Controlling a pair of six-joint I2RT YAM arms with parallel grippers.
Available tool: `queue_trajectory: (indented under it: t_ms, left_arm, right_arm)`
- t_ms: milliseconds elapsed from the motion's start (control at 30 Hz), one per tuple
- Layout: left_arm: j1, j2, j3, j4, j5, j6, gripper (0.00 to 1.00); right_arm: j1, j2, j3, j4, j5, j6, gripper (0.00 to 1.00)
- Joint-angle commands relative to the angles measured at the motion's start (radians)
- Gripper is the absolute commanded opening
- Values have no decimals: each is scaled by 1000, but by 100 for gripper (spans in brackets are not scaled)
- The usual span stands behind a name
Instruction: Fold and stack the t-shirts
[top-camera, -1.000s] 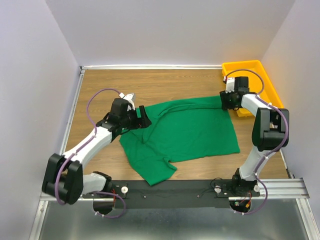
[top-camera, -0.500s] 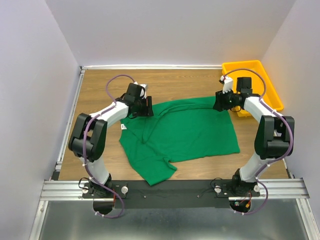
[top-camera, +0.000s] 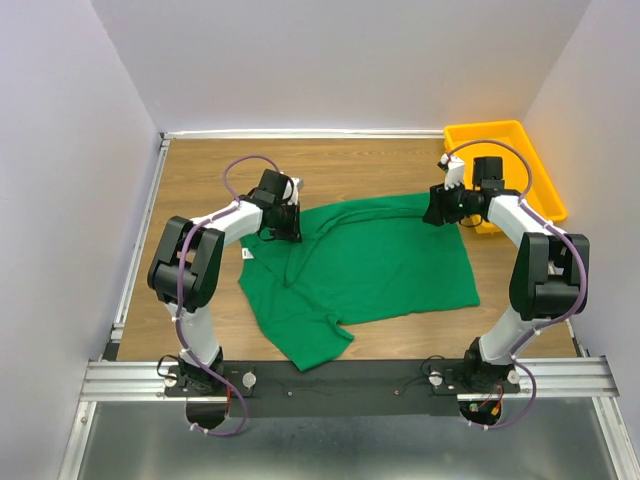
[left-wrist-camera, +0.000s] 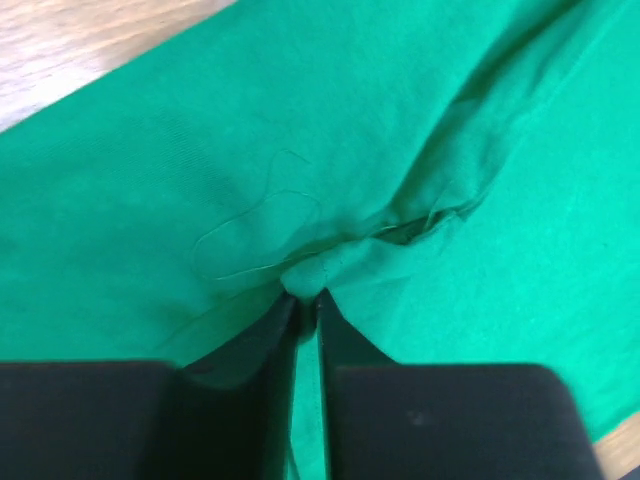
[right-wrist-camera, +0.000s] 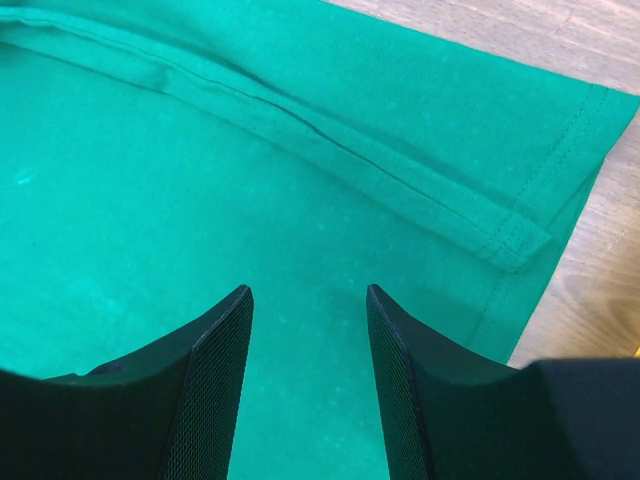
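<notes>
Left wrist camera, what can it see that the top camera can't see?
Only the left wrist view shows the left hand pinching a little bunch of the green t-shirt, plus a loose thread. Only the top view shows the whole shirt, the yellow tray and the right hand. Both show the green shirt on the wooden table.

Robotics lab test cell, by every sign. Plain white panels closing in three sides of a wood-topped table (top-camera: 350, 165). Aluminium rail (top-camera: 585, 372) bolted along the table's near edge, carrying a left arm (top-camera: 225, 220) and a right arm (top-camera: 545, 262), both trailing purple cable. Yellow plastic tray (top-camera: 482, 127) at the table's far right corner.
</notes>
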Motion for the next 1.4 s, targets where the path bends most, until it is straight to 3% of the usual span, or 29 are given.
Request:
queue_trajectory:
  t_ms: [0, 533, 1367]
  left_arm:
    - [7, -15, 11, 7, 52, 24, 0]
    - [-12, -205, -113, 18, 141, 59, 0]
    - [-78, -242, -187, -18, 245, 119, 0]
  right_arm:
    - [-3, -39, 4, -24, -23, 8, 57]
    - [-3, -31, 12, -30, -12, 10, 57]
    - [-4, -25, 47, -30, 45, 23, 57]
